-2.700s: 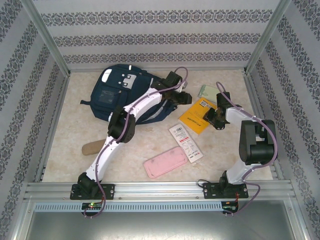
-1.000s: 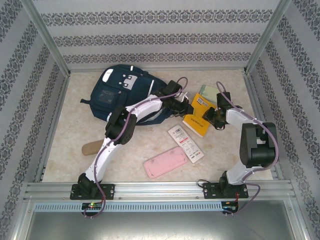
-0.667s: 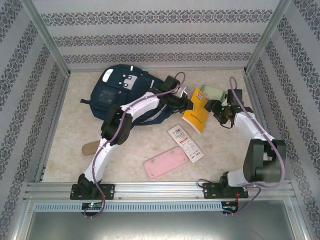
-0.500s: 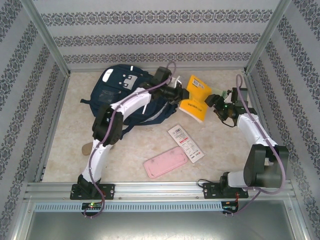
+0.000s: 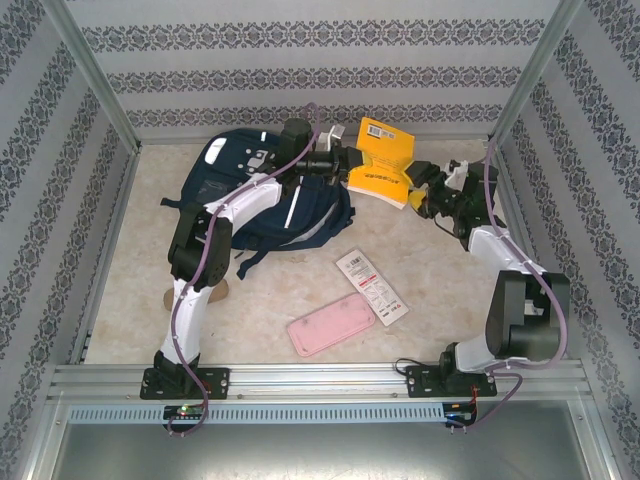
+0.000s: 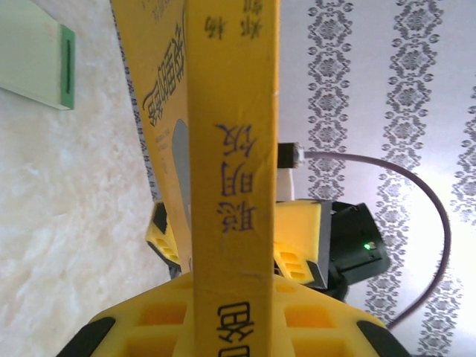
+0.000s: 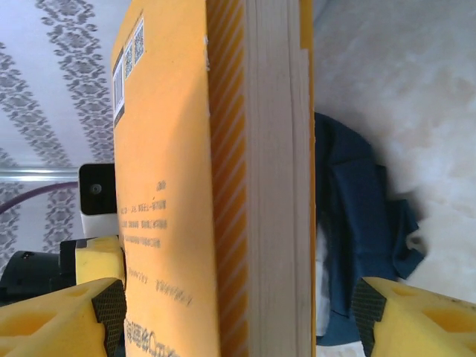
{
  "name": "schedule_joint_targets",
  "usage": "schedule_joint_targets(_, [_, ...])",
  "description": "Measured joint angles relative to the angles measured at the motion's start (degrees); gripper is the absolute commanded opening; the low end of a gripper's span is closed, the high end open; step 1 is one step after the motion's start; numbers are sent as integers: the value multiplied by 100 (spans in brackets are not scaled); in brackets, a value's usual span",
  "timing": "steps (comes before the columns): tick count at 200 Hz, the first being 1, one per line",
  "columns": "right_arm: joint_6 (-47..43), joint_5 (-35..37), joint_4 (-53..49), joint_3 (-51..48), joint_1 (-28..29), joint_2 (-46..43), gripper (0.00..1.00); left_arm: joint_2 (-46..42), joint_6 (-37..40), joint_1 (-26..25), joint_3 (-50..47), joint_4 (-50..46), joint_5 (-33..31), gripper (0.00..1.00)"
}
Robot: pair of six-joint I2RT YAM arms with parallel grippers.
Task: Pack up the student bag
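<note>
- My left gripper (image 5: 343,161) is clamped tight on the yellow book (image 5: 382,165), gripping it at its 9 o'clock edge.
- My right gripper (image 5: 422,192) stands spread wide at the book's 4 o'clock edge, with the pages between my pads and one pad clear of them.
- The student bag (image 5: 215,175) lies at 11 o'clock on the table (image 5: 300,290), just beside the book.

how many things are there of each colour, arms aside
navy: 1, backpack
yellow: 1, book
pink: 1, pencil case
white: 1, packet
green: 1, pad
tan: 1, half-hidden object
total: 6
</note>
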Motion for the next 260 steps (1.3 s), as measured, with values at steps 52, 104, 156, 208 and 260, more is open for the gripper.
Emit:
schedule_joint_targets(52, [1003, -280, 1314, 15, 111, 568, 39, 0, -463, 2, -17, 529, 44, 0])
schedule_joint_targets(104, [1425, -404, 1849, 109, 87, 660, 0, -13, 179, 118, -63, -256, 20, 12])
schedule_joint_targets(156, [1202, -330, 1471, 96, 149, 697, 0, -26, 2472, 179, 699, -3174, -476, 45])
schedule_joint_targets(208, [385, 120, 457, 76, 146, 597, 0, -46, 4680, 337, 1405, -5860, -2667, 46])
schedule_joint_targets(260, [-44, 282, -7, -28, 146, 452, 0, 199, 5923, 66, 1803, -7023, -4815, 55])
